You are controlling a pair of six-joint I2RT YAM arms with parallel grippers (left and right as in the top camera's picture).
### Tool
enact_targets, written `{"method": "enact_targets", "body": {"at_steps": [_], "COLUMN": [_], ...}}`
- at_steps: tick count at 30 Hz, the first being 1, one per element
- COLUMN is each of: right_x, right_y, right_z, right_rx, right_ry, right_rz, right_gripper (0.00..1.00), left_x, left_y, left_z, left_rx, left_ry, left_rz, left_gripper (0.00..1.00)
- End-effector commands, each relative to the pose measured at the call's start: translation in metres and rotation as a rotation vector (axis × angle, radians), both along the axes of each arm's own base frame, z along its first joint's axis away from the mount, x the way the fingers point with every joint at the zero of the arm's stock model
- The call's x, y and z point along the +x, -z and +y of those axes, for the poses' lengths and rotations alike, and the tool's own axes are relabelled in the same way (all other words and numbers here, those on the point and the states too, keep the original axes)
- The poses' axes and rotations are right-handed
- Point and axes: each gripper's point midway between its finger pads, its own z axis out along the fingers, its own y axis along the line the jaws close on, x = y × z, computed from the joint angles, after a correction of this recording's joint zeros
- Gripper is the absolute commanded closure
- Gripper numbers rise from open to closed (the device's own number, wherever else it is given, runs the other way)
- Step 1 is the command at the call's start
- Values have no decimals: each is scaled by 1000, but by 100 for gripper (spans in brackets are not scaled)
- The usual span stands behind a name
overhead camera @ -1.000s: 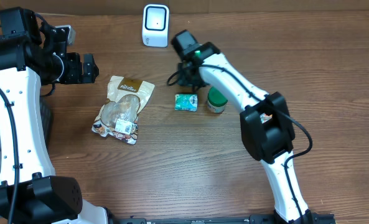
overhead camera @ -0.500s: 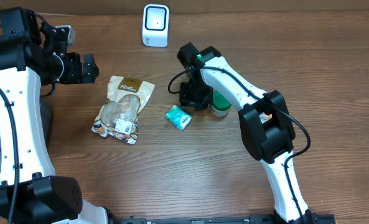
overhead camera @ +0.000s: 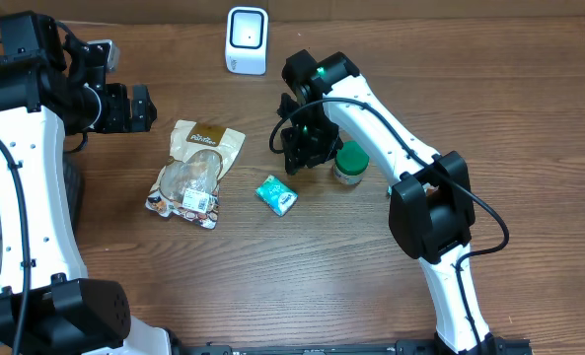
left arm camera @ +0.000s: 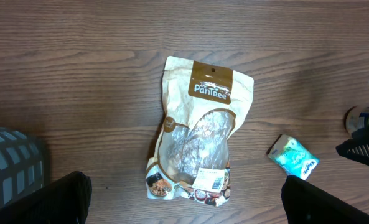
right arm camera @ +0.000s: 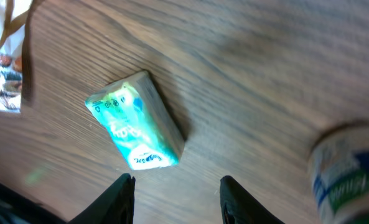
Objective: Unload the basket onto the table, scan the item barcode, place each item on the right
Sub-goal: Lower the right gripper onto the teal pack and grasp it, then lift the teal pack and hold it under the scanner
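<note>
**Packet [overhead camera: 275, 195] loose; right gripper [right arm camera: 178, 186] empty**

The teal packet lies flat mid-table, just ahead of the right gripper and clear of it. That gripper's fingers stand partly apart, holding nothing. The left gripper [overhead camera: 139, 108] is spread wide near the left edge.

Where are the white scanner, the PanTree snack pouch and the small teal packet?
white scanner [overhead camera: 247, 39]: overhead view, its front face.
PanTree snack pouch [left arm camera: 200, 140]: left wrist view, its clear window.
small teal packet [right arm camera: 137, 121]: right wrist view, its top face.
</note>
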Motion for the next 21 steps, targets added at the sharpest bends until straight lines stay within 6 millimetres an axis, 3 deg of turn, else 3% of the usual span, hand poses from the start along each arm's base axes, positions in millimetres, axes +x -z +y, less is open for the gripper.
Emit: {"method": "enact_targets", "body": {"at_steps": [1, 10, 15, 19, 21], "right_x": [-15, -39, -39, -38, -41], "right_y": [3, 43, 60, 60, 54], "right_z": [7, 32, 33, 34, 41], "right_rx": [103, 181, 148, 136, 178], "right_ry": [-183, -185, -23, 40, 41], "right_rz": [-1, 48, 85, 100, 127], "right_gripper": [59, 60, 76, 95, 96], "left_x": [1, 1, 1, 1, 1], "left_y": [-10, -10, -10, -10, -10], "left_z": [-4, -4, -4, -4, -4], "left_rx": [9, 9, 9, 9, 9], "left_ry": [29, 29, 29, 29, 29], "left_rz": [-33, -33, -33, -33, -33], "left_gripper": [0, 0, 0, 0, 0]}}
